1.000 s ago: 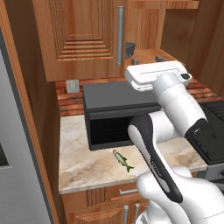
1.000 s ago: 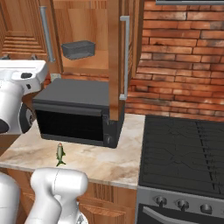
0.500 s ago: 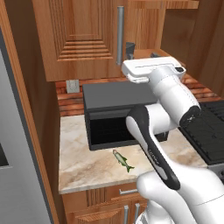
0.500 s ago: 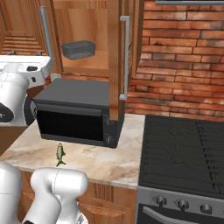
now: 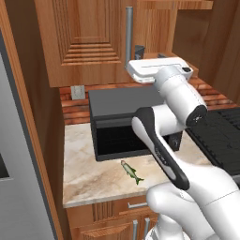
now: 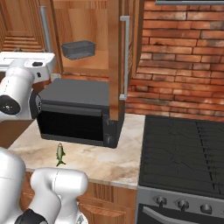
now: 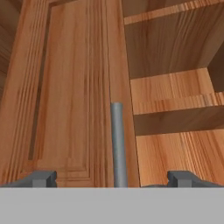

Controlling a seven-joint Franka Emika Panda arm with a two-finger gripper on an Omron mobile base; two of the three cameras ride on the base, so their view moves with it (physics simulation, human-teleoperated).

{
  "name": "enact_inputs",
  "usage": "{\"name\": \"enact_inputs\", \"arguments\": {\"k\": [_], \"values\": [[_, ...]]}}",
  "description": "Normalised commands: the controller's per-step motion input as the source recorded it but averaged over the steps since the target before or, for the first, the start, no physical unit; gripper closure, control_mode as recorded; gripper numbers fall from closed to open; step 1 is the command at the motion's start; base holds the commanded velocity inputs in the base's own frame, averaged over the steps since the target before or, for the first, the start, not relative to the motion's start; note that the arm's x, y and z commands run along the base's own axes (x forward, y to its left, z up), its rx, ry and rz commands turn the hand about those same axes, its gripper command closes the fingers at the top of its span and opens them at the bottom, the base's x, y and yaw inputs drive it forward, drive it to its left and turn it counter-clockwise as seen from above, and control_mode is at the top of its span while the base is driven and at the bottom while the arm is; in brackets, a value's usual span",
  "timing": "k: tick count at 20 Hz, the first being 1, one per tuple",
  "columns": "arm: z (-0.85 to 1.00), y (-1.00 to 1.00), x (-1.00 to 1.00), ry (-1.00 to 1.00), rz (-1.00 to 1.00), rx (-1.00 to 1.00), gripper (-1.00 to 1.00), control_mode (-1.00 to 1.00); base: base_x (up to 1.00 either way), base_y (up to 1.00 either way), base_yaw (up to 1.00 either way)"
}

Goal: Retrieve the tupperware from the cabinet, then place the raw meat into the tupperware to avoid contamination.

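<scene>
- Standing raised in front of the reddish-brown wall cabinet (image 6: 114, 52), the white arm's gripper (image 7: 114, 178) points at the closed left door, with the silver bar handle (image 7: 117, 144) running up between its fingertips (image 7: 41, 178) (one tip far to each side of the bar, neither touching it).
- The fingers are spread wide and hold nothing.
- The right cabinet door (image 6: 114, 61) is swung open toward the room, so its edge and handle face the right base view.
- On the wooden shelf inside, the tupperware (image 6: 78, 49) sits upright: a small dark grey, see-through tub, well back in the opening and above the microwave.
- The black microwave (image 6: 78, 113) stands on the marble counter (image 5: 89, 176) directly under the cabinet.
- The raw meat, a small silvery-green fish (image 5: 131, 171), lies flat on the counter just in front of the microwave, apart from it and near the counter's front edge.
- A black stovetop (image 6: 183, 153) sits to the right of the counter, against a red brick wall (image 6: 183, 57).
</scene>
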Motion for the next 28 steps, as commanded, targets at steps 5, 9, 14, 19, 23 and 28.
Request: {"name": "enact_inputs", "arguments": {"k": [5, 9, 14, 19, 23, 28], "values": [[-0.02, 0.06, 0.32, 0.00, 0.00, 0.00, -1.00, -1.00, 0.00, 0.00, 0.00], [-0.01, 0.06, 0.34, 0.00, 0.00, 0.00, -1.00, -1.00, 0.00, 0.00, 0.00], [0.00, 0.07, 0.33, 0.00, 0.00, 0.00, -1.00, -1.00, 0.00, 0.00, 0.00], [-0.01, 0.06, 0.30, 0.00, 0.00, 0.00, -1.00, -1.00, 0.00, 0.00, 0.00], [-0.03, 0.08, 0.30, 0.00, 0.00, 0.00, -1.00, -1.00, 0.00, 0.00, 0.00], [-0.03, 0.08, 0.30, 0.00, 0.00, 0.00, -1.00, -1.00, 0.00, 0.00, 0.00]]}}
